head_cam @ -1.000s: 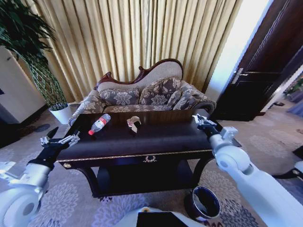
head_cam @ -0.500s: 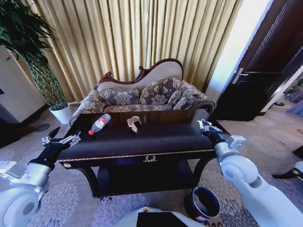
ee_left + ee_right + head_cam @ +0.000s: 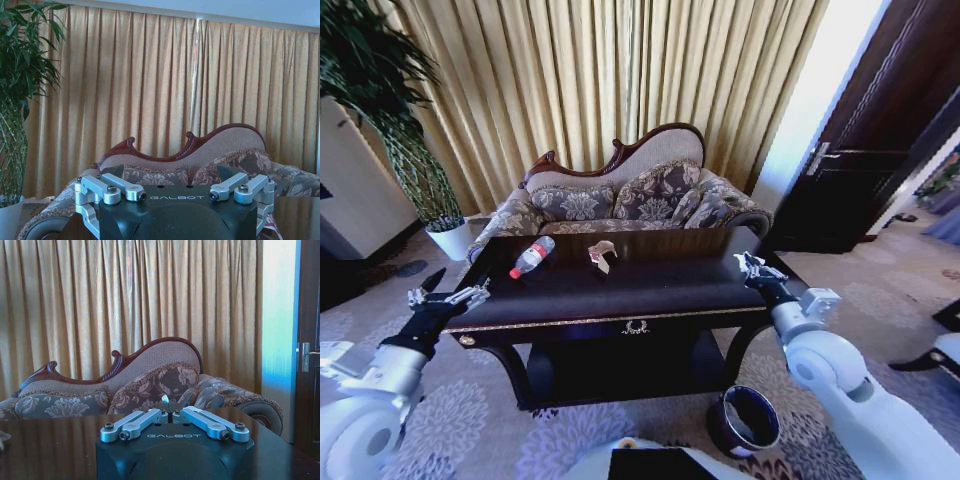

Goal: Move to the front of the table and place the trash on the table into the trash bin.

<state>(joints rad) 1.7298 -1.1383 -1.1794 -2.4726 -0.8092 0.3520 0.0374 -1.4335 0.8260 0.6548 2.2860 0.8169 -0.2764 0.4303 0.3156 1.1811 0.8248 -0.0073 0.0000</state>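
Observation:
The dark glossy table (image 3: 660, 288) stands in front of me, before the patterned sofa. On its far left part lies a clear plastic bottle (image 3: 531, 257) with a red cap and label. A crumpled tan and white wrapper (image 3: 601, 256) rests beside it, nearer the middle. The maroon trash bin (image 3: 745, 422) stands on the carpet by the table's front right leg. My left gripper (image 3: 448, 297) (image 3: 170, 175) hovers open off the table's left front corner. At the right end of the table my right gripper (image 3: 752, 265) (image 3: 169, 407) is shut on nothing, well above the tabletop (image 3: 50, 440).
An ornate sofa (image 3: 630, 200) backs the table, with gold curtains behind it. A tall plant in a white pot (image 3: 450, 240) stands at the left. A dark door (image 3: 880, 150) is at the right. Patterned carpet surrounds the table.
The whole picture has shifted slightly, so the camera moved a little. My right arm has drawn back toward the table's right end. The trash has stayed in place.

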